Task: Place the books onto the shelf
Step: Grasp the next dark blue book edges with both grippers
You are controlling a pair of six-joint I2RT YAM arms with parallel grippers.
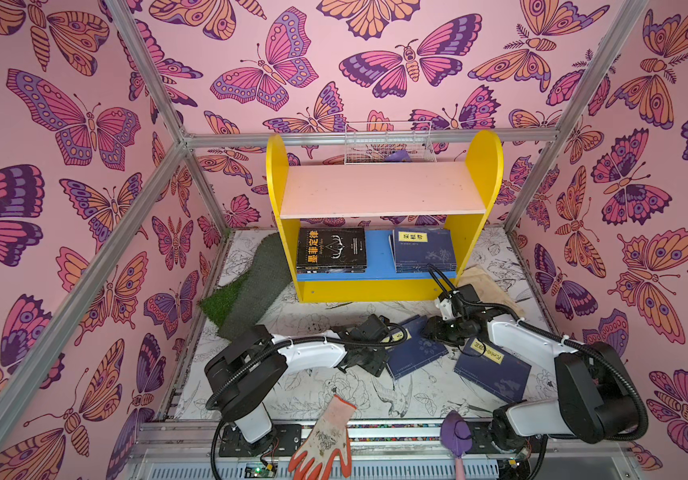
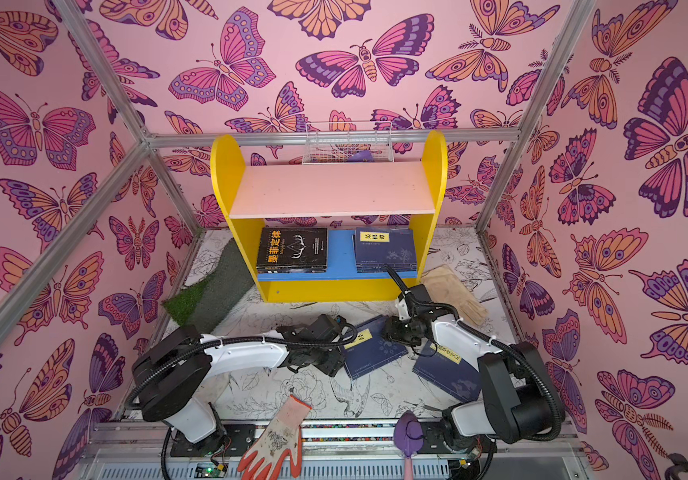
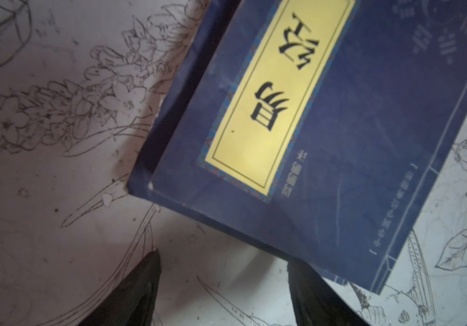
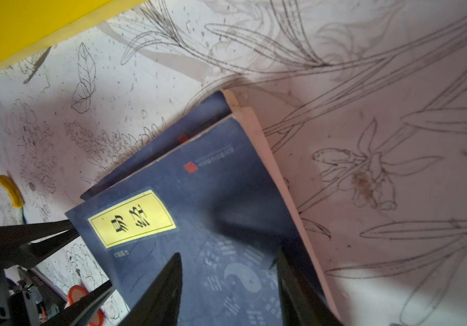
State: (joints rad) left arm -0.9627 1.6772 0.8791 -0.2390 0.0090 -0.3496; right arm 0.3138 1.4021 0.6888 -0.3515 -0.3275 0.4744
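Note:
The yellow shelf (image 1: pixel 277 178) stands at the back. On its blue lower board lie a stack of dark books (image 1: pixel 331 249) and a stack of navy books (image 1: pixel 424 249); the pink upper board is bare. A navy book with a yellow label (image 1: pixel 417 355) (image 3: pixel 339 141) (image 4: pixel 212 197) lies on the table over another navy book, whose edge shows beneath it. A further navy book (image 1: pixel 496 370) lies to the right. My left gripper (image 1: pixel 386 359) (image 3: pixel 225 258) is open at the top book's edge. My right gripper (image 1: pixel 431 332) (image 4: pixel 228 254) hangs open over its cover.
A white wire basket (image 1: pixel 388 143) hangs behind the shelf. A green turf mat (image 1: pixel 246 286) lies left of the shelf and a tan glove (image 2: pixel 452 295) right of it. An orange-and-white glove (image 1: pixel 325 436) and a purple trowel (image 1: pixel 456 432) lie at the front edge.

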